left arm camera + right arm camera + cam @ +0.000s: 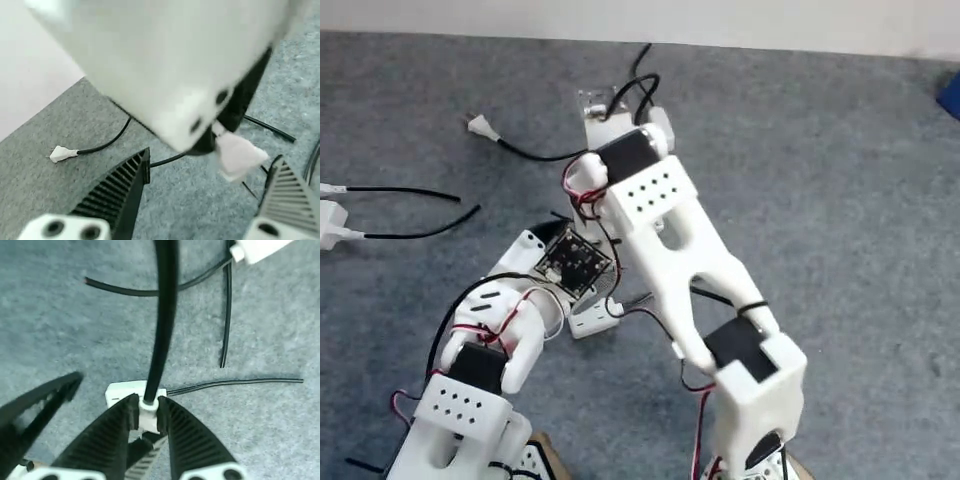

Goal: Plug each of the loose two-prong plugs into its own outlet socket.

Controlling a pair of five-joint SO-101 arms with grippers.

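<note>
At the socket (119, 389), the right claw (148, 405) pinches a plug (148, 415).

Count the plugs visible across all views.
3 plugs: one on the carpet at the far side, one at its left edge, one in the right tool. The arms may hide others.
</note>
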